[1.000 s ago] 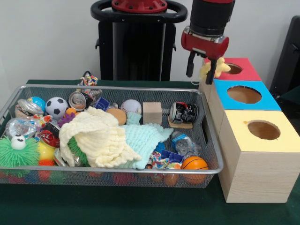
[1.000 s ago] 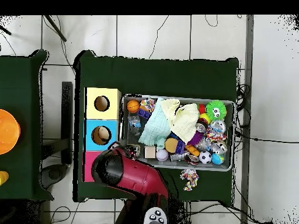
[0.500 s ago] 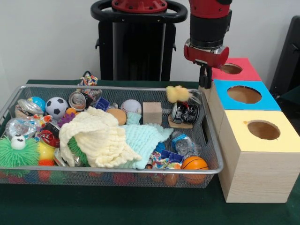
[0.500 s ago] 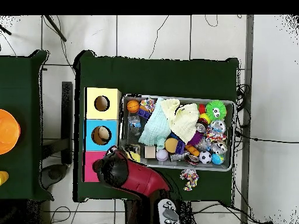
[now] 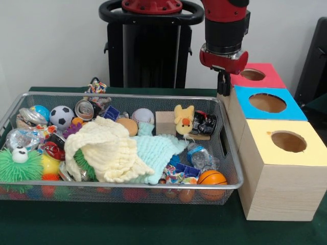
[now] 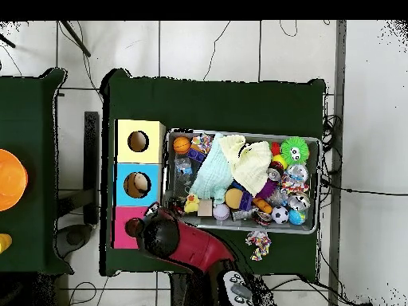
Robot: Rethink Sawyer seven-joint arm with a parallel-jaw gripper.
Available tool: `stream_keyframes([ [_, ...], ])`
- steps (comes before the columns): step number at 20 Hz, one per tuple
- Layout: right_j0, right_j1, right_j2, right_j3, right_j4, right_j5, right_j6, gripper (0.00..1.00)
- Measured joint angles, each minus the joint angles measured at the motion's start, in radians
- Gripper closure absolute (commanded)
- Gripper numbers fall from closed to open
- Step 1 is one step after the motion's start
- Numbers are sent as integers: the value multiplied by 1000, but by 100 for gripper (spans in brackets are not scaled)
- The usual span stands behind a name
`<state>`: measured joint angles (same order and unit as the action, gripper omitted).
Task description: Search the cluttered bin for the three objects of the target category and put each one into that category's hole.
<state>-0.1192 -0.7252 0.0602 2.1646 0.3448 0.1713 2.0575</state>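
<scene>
Oddly, hand half hidden above red box's corner; grip unclear; yellow plush duck in bin.

No lettering, number, brand or sign can be read in either view. The crushed cans in the wire bin carry printed markings: one dark can lies just beside the yellow plush duck, and another can lies near the soccer ball, but their print is too small and blurred to make out. The crinkled wrappers at the bin's end by the green spiky ball show patterns only. The three boxes beside the bin, topped red, blue and yellow, bear plain colour with no labels.
</scene>
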Motion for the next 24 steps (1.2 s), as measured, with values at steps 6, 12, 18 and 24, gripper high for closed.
stream_keyframes([
  [6, 8, 1, -8, -2, 0, 0, 0, 100],
  [12, 146, 13, -137, -36, -33, 1, 0, 0],
  [18, 215, 42, -249, -75, -134, -14, 0, 0],
  [24, 239, 127, -352, -155, -281, -166, 0, 0],
])
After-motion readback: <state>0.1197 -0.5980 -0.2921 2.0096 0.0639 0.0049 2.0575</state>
